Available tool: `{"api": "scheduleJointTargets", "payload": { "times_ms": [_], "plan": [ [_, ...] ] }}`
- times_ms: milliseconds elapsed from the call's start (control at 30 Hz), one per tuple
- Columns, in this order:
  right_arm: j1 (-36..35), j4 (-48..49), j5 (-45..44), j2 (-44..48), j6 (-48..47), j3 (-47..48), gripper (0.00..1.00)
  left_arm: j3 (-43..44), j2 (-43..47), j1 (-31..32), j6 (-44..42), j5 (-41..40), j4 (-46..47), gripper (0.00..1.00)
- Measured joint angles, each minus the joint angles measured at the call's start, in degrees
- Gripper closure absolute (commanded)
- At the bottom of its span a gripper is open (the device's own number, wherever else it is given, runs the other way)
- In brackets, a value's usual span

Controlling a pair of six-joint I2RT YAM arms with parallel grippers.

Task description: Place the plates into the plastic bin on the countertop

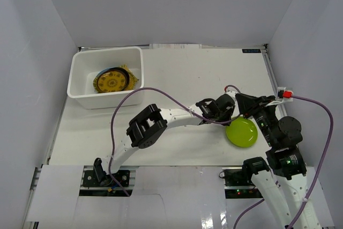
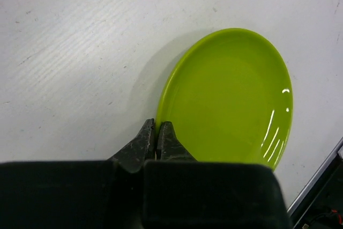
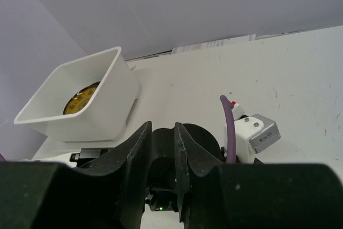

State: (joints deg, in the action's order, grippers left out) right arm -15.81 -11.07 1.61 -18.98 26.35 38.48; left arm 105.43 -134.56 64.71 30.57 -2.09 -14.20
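A: Which step is this?

B: Picking up the green plate (image 2: 230, 100). It's at the near right of the desk (image 1: 187, 73), well apart from the bin (image 1: 80, 87) at the far left, which holds some stacked plates (image 1: 112, 80).

A: And the claws?

B: The left claw (image 2: 156, 138) is pinched tight on the plate's rim (a thin bite, by the look of it). The right claw (image 3: 159, 154) hangs near, jaws slightly apart, gripping nothing.

A: Next?

B: I'd say lift clear, then a long carry across to the bin. That glossy rim could slip, so keep the plate level and steer round the right arm.
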Motion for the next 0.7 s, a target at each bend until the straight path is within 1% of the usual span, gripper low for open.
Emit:
{"api": "scheduleJointTargets", "payload": {
  "times_ms": [100,200,333,400,500,567,633,700],
  "plan": [
    [0.0,0.0,-0.5,0.0,-0.6,0.0,0.7,-0.6,1.2,0.0,-0.1,-1.3,1.2,1.0],
    [0.0,0.0,-1.6,0.0,-1.3,0.0,0.7,-4.7,4.3,0.0,-0.2,-3.1,2.3,1.0],
    [0.0,0.0,-1.8,0.0,-1.5,0.0,0.69,-15.3,13.4,-2.1,-0.2,-4.5,2.6,1.0],
    [0.0,0.0,-1.8,0.0,-1.5,0.0,0.68,-23.2,20.4,-4.9,-0.1,-4.6,3.2,1.0],
    [0.0,0.0,-1.8,0.0,-1.5,0.0,0.69,-35.4,33.7,-12.5,1.4,-1.8,4.0,1.0],
    [0.0,0.0,-1.8,0.0,-1.5,0.0,0.68,-41.7,44.5,-20.3,3.1,0.8,4.3,1.0],
    [0.0,0.0,-1.3,-0.1,-1.5,0.0,0.68,-44.9,54.6,-28.9,4.3,2.1,4.0,1.0],
    [0.0,0.5,-0.5,-0.5,-1.5,-0.2,0.68,-45.2,62.8,-36.7,5.0,1.9,3.9,1.0]
  ]
}}
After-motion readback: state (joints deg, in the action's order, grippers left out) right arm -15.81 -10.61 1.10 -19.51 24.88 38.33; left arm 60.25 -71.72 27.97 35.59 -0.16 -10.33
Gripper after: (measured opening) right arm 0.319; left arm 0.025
